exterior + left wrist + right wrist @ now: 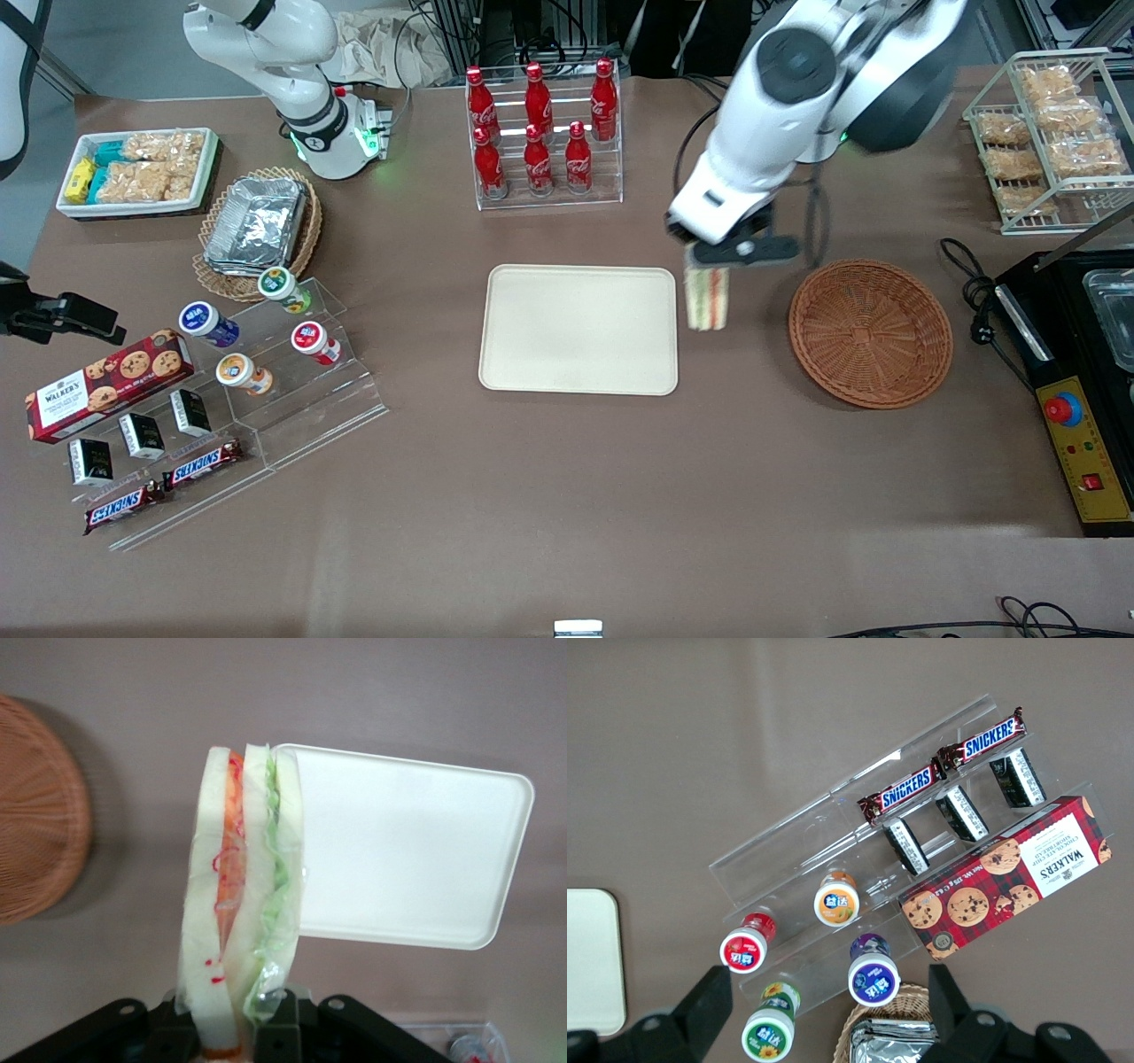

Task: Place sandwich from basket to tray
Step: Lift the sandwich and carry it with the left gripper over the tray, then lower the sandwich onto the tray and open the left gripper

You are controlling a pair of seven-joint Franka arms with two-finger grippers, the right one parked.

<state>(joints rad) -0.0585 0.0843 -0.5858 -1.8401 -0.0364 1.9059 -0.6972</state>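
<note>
While the brown table (549,496) fills nearly the whole front view, we see its widest open stretch across the lower middle of the frame, with only a small white box on it below the tray. The tray (578,330) lies at the centre, its surface bare and all four rounded edges showing. The basket (870,332) sits at centre right, holding nothing, with a strip of bare cloth between its rim and the tray's nearest edge. Over that strip we find the gripper (709,266), hanging from the working arm just above centre and pinching the sandwich (707,298) at its upper end. The sandwich hangs upright in clear wrap, lifted off the table, just beside the tray's edge and well apart from the basket's rim. In the wrist view the sandwich (244,895) overlaps one corner of the tray (407,850), while the basket (35,806) shows apart from it with bare cloth between. The red bottle rack (542,133) stands at upper centre, well clear of the tray's upper edge.
</note>
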